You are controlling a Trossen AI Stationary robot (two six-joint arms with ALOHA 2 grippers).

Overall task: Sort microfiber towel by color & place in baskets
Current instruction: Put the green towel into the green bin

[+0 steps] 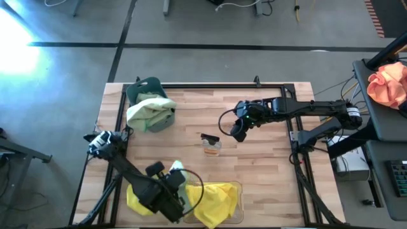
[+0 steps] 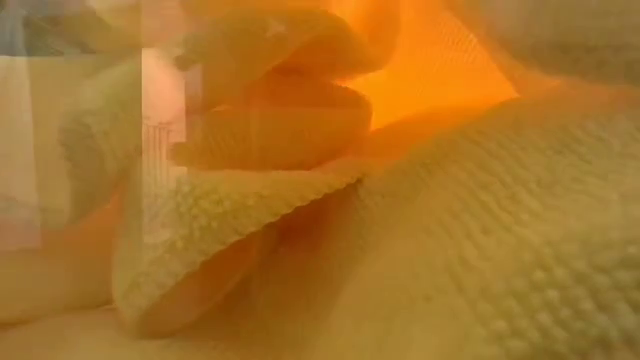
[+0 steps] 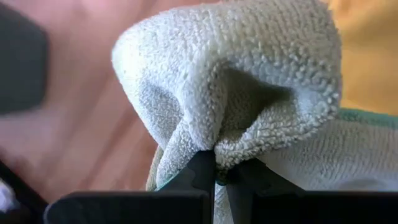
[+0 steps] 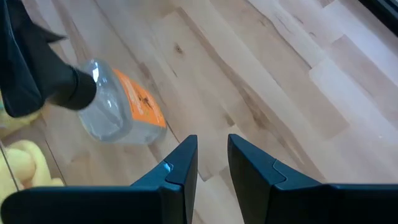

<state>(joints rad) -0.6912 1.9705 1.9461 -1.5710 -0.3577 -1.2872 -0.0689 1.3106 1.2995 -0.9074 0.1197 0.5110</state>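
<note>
My left gripper [image 3: 216,168] is at the table's near left, beside the clear basket [image 1: 236,191], and is shut on a pale sage microfiber towel [image 3: 249,74], which shows as a small pale patch [image 1: 177,167] in the high view. Yellow towels [image 1: 216,200] lie in the clear basket and fill the low view [image 2: 450,250]. The teal basket [image 1: 147,89] stands at the far left with pale sage towels [image 1: 149,111] heaped in it and hanging over its rim. My right gripper [image 1: 238,130] hovers nearly shut over the table's middle, nothing between its fingers [image 4: 186,158]. My left gripper pinches a bunched fold of the sage towel [image 3: 217,146] between its two fingers, several layers gathered together. The cloth bulges out past the fingertips, and a green-hemmed edge [image 3: 367,115] trails off to one side. The fingers slant steeply downward.
A small clear bottle with an orange label [image 1: 212,145] lies on the wood near my right gripper, also seen in the right wrist view [image 4: 118,112]. An orange-pink cloth [image 1: 389,83] lies off the table at the right. A black frame borders the tabletop [image 1: 254,84].
</note>
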